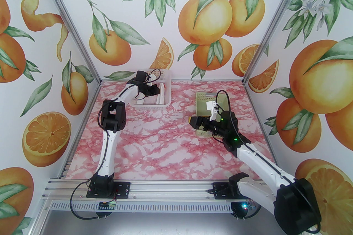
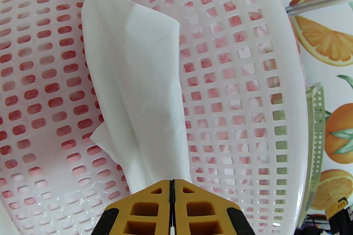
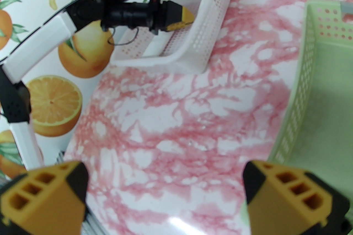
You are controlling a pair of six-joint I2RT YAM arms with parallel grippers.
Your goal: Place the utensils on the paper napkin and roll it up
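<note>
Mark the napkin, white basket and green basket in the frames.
napkin [image 2: 135, 71]: left wrist view, middle of the white sheet.
white basket [image 3: 213, 19]: right wrist view, its perforated side wall.
green basket [image 3: 299, 96]: right wrist view, its perforated left wall.

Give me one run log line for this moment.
left gripper shut above napkin in white basket | right gripper open above table, beside green basket | napkin not yet on table

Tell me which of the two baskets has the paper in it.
The white basket at the far left: the left gripper is shut above a paper napkin inside it. The green basket stands on the right.
</note>
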